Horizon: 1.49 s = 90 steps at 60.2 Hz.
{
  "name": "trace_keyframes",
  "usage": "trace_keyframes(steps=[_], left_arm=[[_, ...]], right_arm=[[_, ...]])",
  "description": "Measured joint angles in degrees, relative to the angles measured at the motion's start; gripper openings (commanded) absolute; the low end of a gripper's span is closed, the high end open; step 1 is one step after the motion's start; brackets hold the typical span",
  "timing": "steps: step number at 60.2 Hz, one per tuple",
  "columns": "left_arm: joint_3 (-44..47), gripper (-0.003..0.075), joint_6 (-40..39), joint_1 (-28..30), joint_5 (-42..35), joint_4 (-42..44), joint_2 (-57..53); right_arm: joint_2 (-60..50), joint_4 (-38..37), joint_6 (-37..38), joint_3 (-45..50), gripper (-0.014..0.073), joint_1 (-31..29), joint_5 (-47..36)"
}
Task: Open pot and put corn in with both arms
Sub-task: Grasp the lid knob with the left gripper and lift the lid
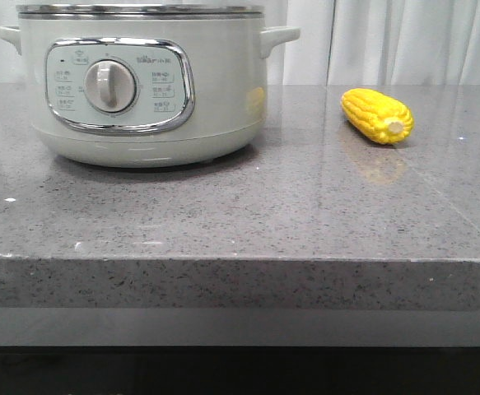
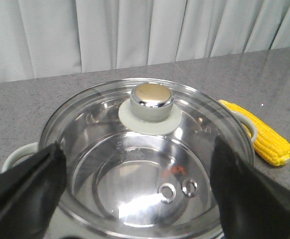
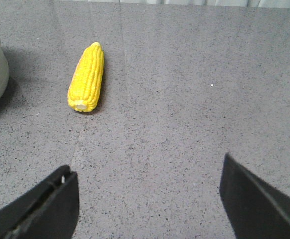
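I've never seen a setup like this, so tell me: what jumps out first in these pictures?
A big pale grey-green pot dominates the left of the grey stone counter, its glass lid on, topped by a shiny chrome knob. To its right, apart from it, lies a bright yellow corn cob. Both black pincers, left and right, hang open.

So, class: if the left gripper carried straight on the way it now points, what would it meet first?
Most likely the glass lid of the pot, somewhere near its chrome knob. The left gripper is open and hangs over the lid; the gap between them is hard to judge.
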Motion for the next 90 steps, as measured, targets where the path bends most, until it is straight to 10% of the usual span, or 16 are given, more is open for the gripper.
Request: trace_keyframes(steps=[34, 90], left_arm=[[-19.7, 0.0585, 0.0, -2.6, -3.9, -1.9, 23.3], [-20.8, 0.0584, -0.1, -1.2, -6.7, -4.3, 29.2]], right_arm=[[0.0, 0.0, 0.0, 0.0, 0.0592, 0.0, 0.1], [0.0, 0.0, 0.0, 0.0, 0.0592, 0.0, 0.1]])
